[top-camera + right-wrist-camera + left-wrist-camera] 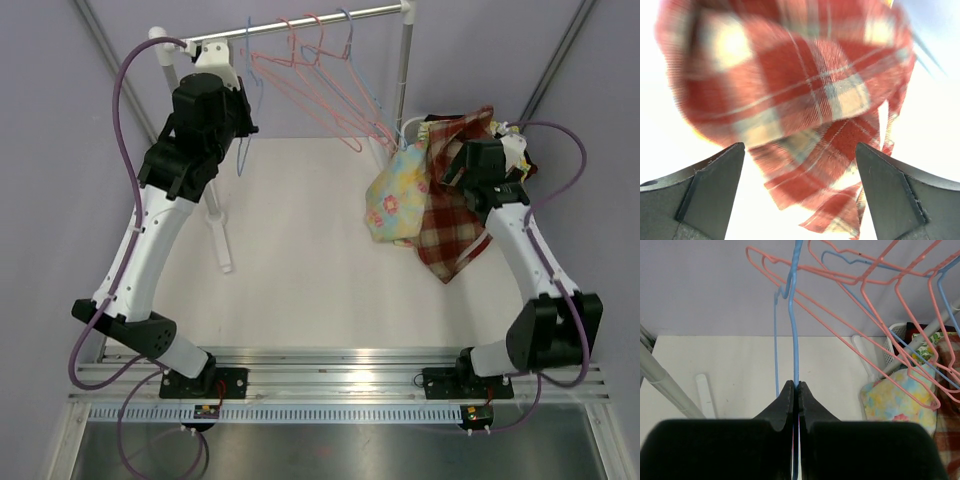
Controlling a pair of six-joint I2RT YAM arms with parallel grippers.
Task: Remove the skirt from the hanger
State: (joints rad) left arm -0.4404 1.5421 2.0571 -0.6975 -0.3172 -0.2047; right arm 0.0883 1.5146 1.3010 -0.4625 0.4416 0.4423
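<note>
Lavender walls close in a pale tabletop (300,260) with a metal clothes rail (330,17) at the back. The left arm (150,240) arches up to the rail, its tool (796,386) pinched tight on a thin blue wire hanger (794,330). The right arm (520,245) bends inward, its tool (800,146) spread wide before the red plaid fabric skirt (790,75). The skirt droops at the rail's right end, beside a yellow floral cloth (395,195).
</note>
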